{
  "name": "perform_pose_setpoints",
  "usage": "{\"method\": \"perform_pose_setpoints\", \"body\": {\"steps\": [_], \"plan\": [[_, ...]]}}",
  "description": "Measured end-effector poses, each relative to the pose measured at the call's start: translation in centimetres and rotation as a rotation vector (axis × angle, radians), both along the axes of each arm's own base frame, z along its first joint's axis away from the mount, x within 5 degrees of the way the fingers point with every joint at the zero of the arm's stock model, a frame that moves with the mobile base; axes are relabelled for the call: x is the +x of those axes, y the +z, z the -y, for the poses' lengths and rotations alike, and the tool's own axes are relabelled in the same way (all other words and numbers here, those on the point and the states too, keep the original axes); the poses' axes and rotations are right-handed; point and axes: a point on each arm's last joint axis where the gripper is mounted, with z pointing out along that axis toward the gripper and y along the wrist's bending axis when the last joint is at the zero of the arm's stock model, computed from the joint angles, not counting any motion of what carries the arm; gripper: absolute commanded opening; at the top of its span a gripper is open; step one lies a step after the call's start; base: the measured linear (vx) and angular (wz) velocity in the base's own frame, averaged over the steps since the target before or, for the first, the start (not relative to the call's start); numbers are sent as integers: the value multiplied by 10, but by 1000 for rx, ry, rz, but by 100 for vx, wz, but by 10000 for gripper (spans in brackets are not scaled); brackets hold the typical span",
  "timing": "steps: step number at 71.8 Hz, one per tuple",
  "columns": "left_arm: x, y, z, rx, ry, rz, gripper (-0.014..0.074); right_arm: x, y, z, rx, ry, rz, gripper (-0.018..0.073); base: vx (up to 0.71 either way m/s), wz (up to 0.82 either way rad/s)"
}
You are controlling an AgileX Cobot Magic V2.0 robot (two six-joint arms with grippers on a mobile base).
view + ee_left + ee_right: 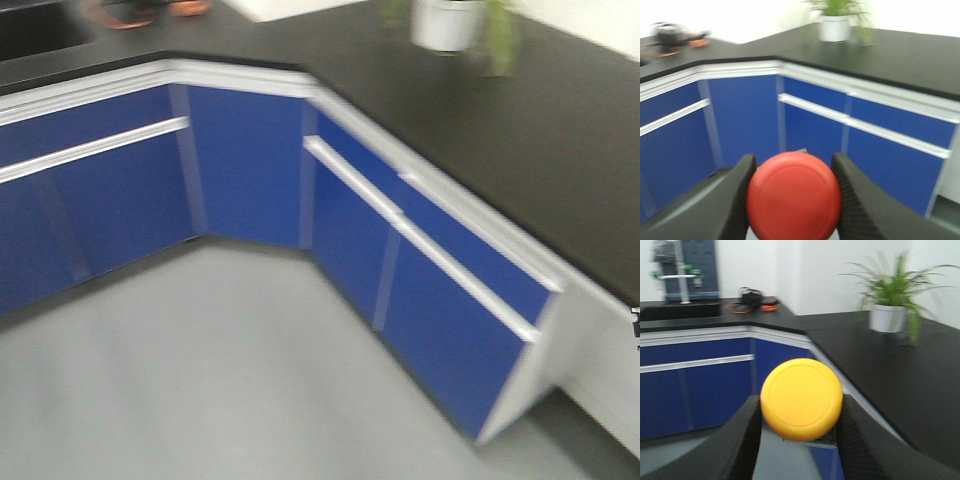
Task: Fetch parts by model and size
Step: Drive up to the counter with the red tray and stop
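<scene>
The front view is showing blue cupboards (250,170), a black counter (520,130) and a plant pot (447,22). The left wrist view is showing the left gripper (793,167) clamping the red button (794,197), with the cap facing the lens and the body hidden behind. In the right wrist view, the right gripper (799,407) is clutching the yellow button (801,399) likewise.

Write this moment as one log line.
left hand: holds red button | right hand: holds yellow button | scene: blue cabinets, black counter

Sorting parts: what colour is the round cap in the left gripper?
Red; the round push-button cap shows best in the left wrist view.
</scene>
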Motion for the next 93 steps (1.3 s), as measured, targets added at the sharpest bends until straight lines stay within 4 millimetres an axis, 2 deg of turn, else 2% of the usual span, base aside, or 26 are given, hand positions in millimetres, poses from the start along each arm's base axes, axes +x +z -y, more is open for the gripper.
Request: {"method": "perform_pose_setpoints", "body": {"steps": [59,93], "plan": [[0,0,0,0,0,0,-6,0,0,0,0,0,0,-10,22,-86],[0,0,0,-1,0,0,-6,0,0,0,0,0,0,-10,14,-43]]}}
